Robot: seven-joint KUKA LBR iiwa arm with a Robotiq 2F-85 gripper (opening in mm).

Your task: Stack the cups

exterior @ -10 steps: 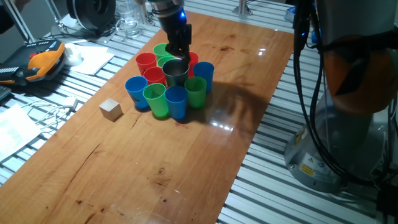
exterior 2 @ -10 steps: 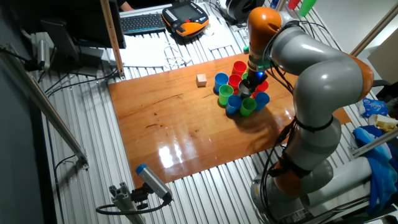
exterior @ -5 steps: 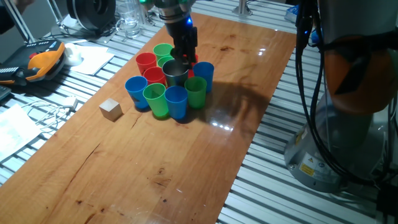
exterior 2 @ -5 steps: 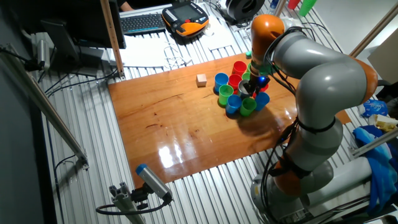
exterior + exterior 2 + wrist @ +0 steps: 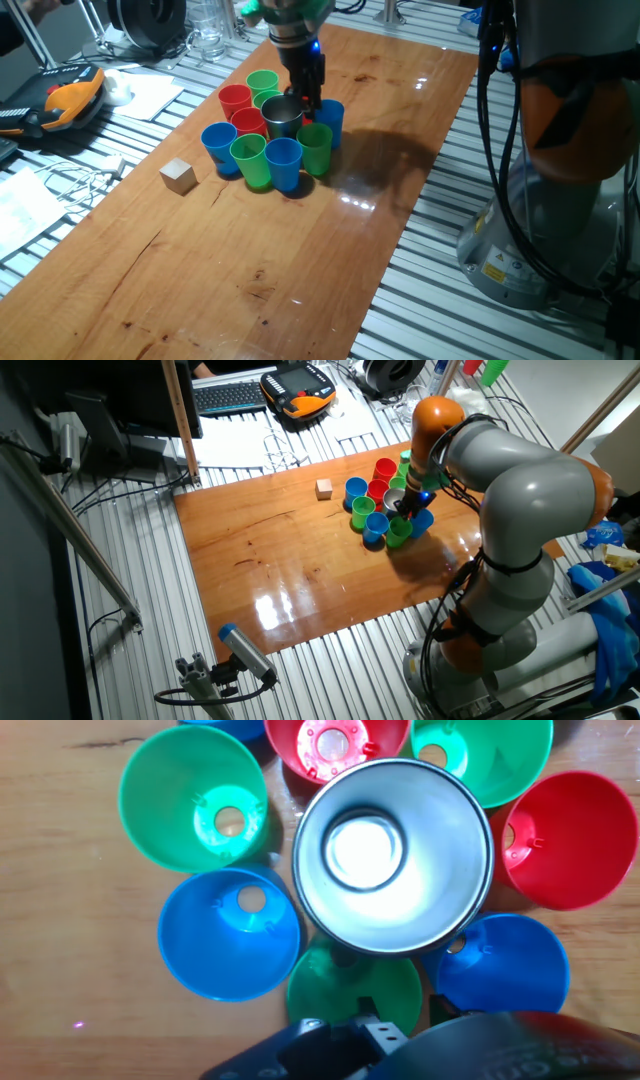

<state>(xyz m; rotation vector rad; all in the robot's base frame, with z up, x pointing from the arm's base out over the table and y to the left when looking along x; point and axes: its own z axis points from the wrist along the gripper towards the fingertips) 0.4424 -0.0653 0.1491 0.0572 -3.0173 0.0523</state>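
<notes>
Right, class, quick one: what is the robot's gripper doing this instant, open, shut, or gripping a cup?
Gripper: low over the cluster beside the steel cup; it is part open and grips no cup.

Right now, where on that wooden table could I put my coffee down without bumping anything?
The near half of the table, below the wooden cube, is bare. So is the strip right of the cups. The cluster is packed tight, with the gripper low at the steel cup.
</notes>
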